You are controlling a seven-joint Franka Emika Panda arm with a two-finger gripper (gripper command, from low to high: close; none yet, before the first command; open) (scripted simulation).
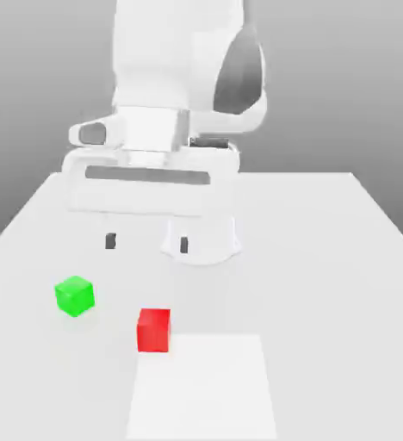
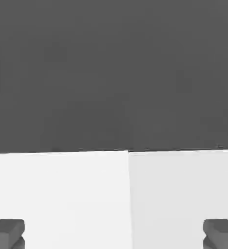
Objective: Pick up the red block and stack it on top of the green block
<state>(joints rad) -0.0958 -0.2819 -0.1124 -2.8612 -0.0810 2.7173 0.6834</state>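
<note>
A small bright red block (image 1: 153, 330) rests on the white table (image 1: 325, 258), near the front in the exterior view. The green block (image 1: 74, 295) sits a little farther back, to the exterior view's left of it, with a gap between the two. My gripper (image 1: 147, 243) hangs above the table behind both blocks, open, its two dark fingertips (image 1: 110, 241) wide apart with nothing between them. In the hand view the fingertips (image 2: 7, 232) stand far apart over the bare white surface, and the gripper (image 2: 114, 233) holds nothing.
A brighter white rectangular patch (image 1: 203, 388) lies on the table at the front, just beside the red block. The arm's white base (image 1: 201, 241) stands behind the gripper. A dark backdrop lies beyond the table's far edge.
</note>
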